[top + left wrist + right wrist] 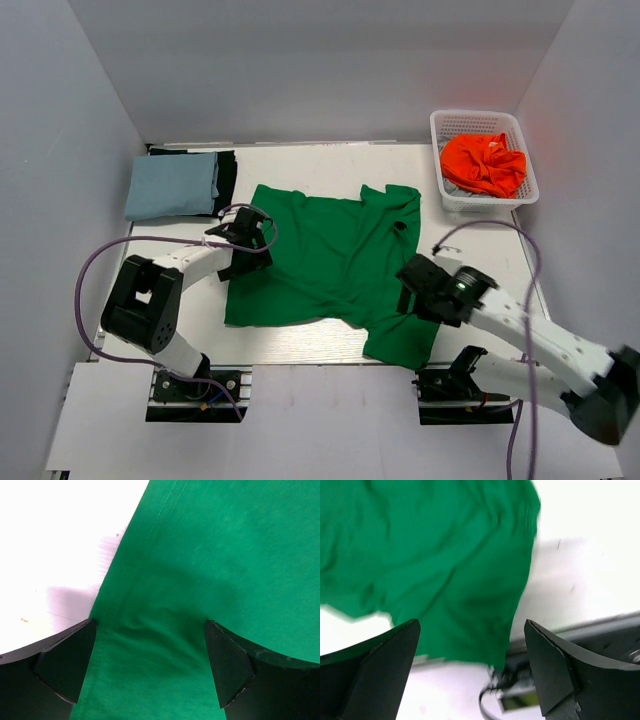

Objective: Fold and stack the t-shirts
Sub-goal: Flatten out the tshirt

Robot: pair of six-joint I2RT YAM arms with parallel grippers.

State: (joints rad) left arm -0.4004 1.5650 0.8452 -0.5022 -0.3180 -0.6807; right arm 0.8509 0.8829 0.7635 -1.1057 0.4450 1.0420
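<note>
Lying spread on the tabletop (330, 165), the bright green t-shirt (330, 260) is front and centre, mostly flat on its left half and rumpled along its right side; its near-right corner reaches the tabletop's near edge.

Left claw (243, 262) is at the green t-shirt's left edge; right claw (410, 295) is over the green t-shirt's right edge, close to that near-right corner.

Left wrist view: left claw spread wide; its fingers (65, 665) straddle the stitched hem, one at the cloth's edge next to bare tabletop, the other further in on green cloth; small wrinkles in the cloth between them; cannot tell if the tips press the cloth.

Right wrist view is blurred; right claw also spread wide, fingers (555, 670) apart above the green t-shirt's rumpled corner; cloth looks apart from the fingers, though blur makes that unsure.

Pale blue t-shirt (172, 187) is folded into a neat rectangle, behind and left of the green t-shirt, just apart from it; it lies on a black t-shirt (227, 175), which shows along its right and far sides.

Orange t-shirt (483, 163) is bunched up in the white mesh basket (450, 203), behind and right of the green t-shirt; a bit of grey cloth shows under the orange one.
</note>
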